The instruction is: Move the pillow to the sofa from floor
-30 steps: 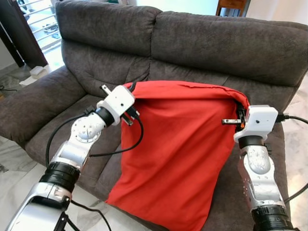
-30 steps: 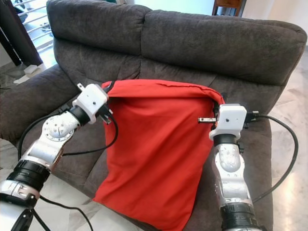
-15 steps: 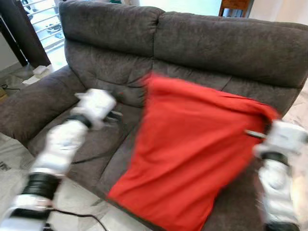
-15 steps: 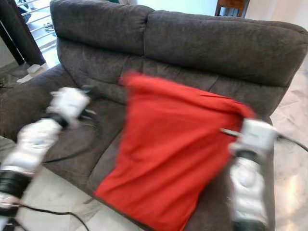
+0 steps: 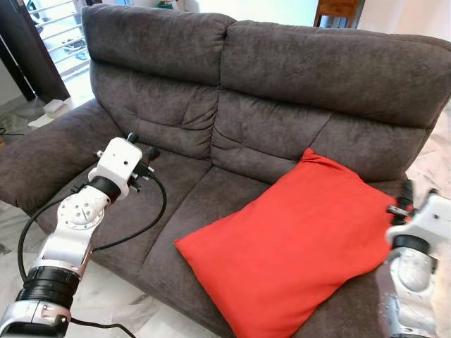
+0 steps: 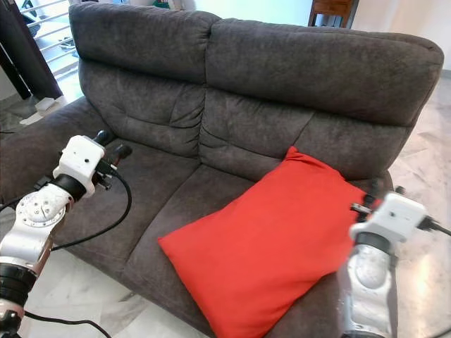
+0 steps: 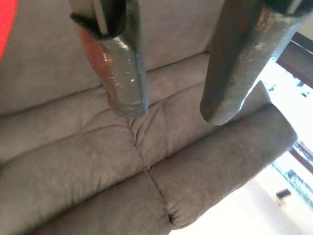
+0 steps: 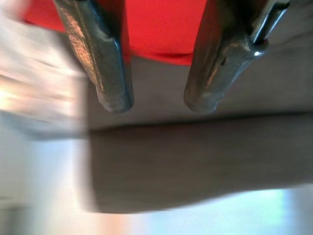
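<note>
Red pillow: lying on right seat cushion of dark grey sofa, top corner leaning against backrest, lower corner overhanging seat front | Left pincer: fingers spread, holding nothing, above left seat | Right pincer: fingers apart, holding nothing, just beside pillow's right edge | Floor: pale marble.

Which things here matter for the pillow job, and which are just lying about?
Job: pillow; sofa; left gripper and right gripper, jaws open, holding nothing.
Lying about: white object on floor; wooden table behind sofa.
</note>
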Robot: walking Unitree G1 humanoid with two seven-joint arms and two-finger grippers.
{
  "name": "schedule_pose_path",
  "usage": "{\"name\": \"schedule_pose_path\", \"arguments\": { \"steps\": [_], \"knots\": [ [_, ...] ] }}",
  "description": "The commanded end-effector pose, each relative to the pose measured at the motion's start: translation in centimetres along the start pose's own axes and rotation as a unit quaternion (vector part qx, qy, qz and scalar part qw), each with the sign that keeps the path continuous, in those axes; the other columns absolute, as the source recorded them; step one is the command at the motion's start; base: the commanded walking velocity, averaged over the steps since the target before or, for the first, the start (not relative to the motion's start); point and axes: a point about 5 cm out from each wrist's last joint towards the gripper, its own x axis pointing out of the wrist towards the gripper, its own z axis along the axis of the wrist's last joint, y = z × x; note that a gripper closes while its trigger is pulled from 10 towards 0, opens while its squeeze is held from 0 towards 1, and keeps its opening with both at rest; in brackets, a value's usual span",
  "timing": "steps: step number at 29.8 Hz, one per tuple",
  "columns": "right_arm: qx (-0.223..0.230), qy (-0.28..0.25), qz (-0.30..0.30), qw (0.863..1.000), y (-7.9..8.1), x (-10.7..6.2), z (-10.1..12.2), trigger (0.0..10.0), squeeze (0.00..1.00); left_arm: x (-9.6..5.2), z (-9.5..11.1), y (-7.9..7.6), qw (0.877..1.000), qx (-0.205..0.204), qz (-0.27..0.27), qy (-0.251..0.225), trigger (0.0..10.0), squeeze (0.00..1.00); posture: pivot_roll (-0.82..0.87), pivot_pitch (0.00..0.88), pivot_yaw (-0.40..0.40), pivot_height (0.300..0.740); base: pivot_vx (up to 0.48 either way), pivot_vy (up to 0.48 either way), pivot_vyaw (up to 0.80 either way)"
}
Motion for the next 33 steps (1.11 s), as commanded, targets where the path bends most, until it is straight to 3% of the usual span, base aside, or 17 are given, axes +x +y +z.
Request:
{"name": "schedule_pose_path", "arguments": {
  "steps": [1, 2, 4, 5, 6, 7, 10, 11, 13, 16, 17, 20, 22, 24, 28, 29, 33],
  "knots": [
    [-0.001, 0.011, 0.073, 0.997, 2.4, -0.2, -0.3, 10.0, 0.5, -0.7, -0.6, 0.0, 0.999, -0.026, 0.017, 0.011, 10.0, 1.0, 0.02, 0.133, 0.062, 0.74, 0.0, 0.0, 0.0],
    [-0.007, 0.024, 0.081, 0.996, 2.7, -0.4, -0.8, 10.0, 0.0, -0.9, -1.0, -0.3, 0.999, -0.038, 0.02, 0.019, 10.0, 1.0, 0.02, 0.13, 0.062, 0.74, 0.0, 0.0, 0.0],
    [-0.021, 0.038, 0.081, 0.996, 2.7, -0.6, -1.4, 10.0, 0.0, -1.2, -1.6, -0.6, 0.998, -0.052, 0.023, 0.029, 10.0, 1.0, 0.02, 0.13, 0.062, 0.74, 0.0, 0.0, 0.0],
    [-0.02, 0.074, 0.054, 0.996, 1.7, -1.3, -3.1, 10.0, 0.0, -2.2, -3.7, -1.7, 0.993, -0.094, 0.031, 0.067, 10.0, 1.0, 0.02, 0.127, 0.06, 0.74, 0.0, 0.0, 0.0],
    [-0.024, 0.089, 0.038, 0.995, 1.1, -1.7, -3.9, 10.0, 0.0, -2.7, -4.5, -2.1, 0.991, -0.103, 0.033, 0.083, 10.0, 0.66, 0.02, 0.126, 0.06, 0.74, 0.0, 0.0, 0.0],
    [-0.029, 0.103, 0.024, 0.994, 0.5, -2.0, -4.5, 10.0, 0.0, -3.2, -5.1, -2.4, 0.989, -0.109, 0.033, 0.097, 10.0, 0.0, 0.02, 0.127, 0.06, 0.74, 0.0, 0.0, 0.0],
    [-0.027, 0.168, -0.031, 0.985, -2.2, -4.1, -7.5, 10.0, 0.0, -5.7, -8.8, -4.0, 0.971, -0.155, 0.04, 0.176, 10.0, 0.0, 0.01, 0.123, 0.062, 0.74, 0.0, 0.0, 0.0],
    [-0.033, 0.202, -0.047, 0.978, -3.6, -5.6, -9.0, 10.0, 0.0, -7.4, -10.6, -4.9, 0.959, -0.174, 0.043, 0.22, 10.0, 0.0, 0.01, 0.122, 0.061, 0.74, 0.0, 0.0, 0.0],
    [-0.041, 0.228, -0.058, 0.971, -4.5, -6.8, -10.1, 10.0, 0.0, -8.4, -11.6, -5.4, 0.953, -0.176, 0.043, 0.245, 10.0, 0.0, 0.01, 0.118, 0.062, 0.74, 0.0, 0.0, 0.0],
    [-0.056, 0.299, -0.096, 0.948, -7.1, -10.2, -12.5, 10.0, 0.0, -11.3, -13.7, -6.7, 0.936, -0.171, 0.033, 0.305, 10.0, 0.0, 0.0, 0.108, 0.063, 0.74, 0.0, 0.0, 0.0],
    [-0.067, 0.334, -0.121, 0.933, -8.4, -12.1, -13.4, 10.0, 0.0, -12.8, -14.6, -7.6, 0.927, -0.166, 0.021, 0.334, 10.0, 0.0, 0.0, 0.098, 0.065, 0.74, 0.0, 0.0, 0.0],
    [-0.082, 0.374, -0.151, 0.911, -10.0, -14.7, -14.4, 10.0, 0.0, -14.6, -15.4, -8.9, 0.917, -0.158, -0.003, 0.365, 10.0, 0.0, 0.0, 0.082, 0.069, 0.74, 0.0, 0.0, 0.0],
    [-0.088, 0.389, -0.163, 0.902, -10.5, -15.7, -14.7, 10.0, 0.0, -15.2, -15.8, -9.4, 0.913, -0.154, -0.009, 0.377, 10.0, 0.0, 0.0, 0.075, 0.07, 0.74, 0.0, 0.0, 0.0],
    [-0.09, 0.425, -0.164, 0.886, -11.0, -18.0, -15.5, 10.0, 0.0, -16.7, -16.4, -10.8, 0.901, -0.162, -0.024, 0.402, 10.0, 0.0, -0.01, 0.043, 0.073, 0.74, 0.0, 0.0, 0.0],
    [-0.118, 0.461, -0.142, 0.868, -11.0, -19.8, -16.2, 10.0, 0.0, -18.3, -17.2, -12.1, 0.883, -0.157, -0.039, 0.441, 10.0, 0.0, -0.02, 0.013, 0.067, 0.74, 0.0, 0.0, 0.0],
    [-0.117, 0.474, -0.142, 0.861, -11.0, -20.5, -16.5, 10.0, 0.0, -19.2, -17.6, -12.3, 0.872, -0.154, -0.036, 0.463, 10.0, 0.0, -0.02, 0.0, 0.065, 0.74, 0.0, 0.0, 0.0],
    [-0.109, 0.48, -0.141, 0.859, -10.9, -20.9, -16.6, 10.0, 0.0, -20.6, -18.2, -12.4, 0.854, -0.161, -0.02, 0.495, 10.0, 0.0, -0.02, 0.0, 0.063, 0.74, 0.0, 0.0, 0.0]
  ]
}}
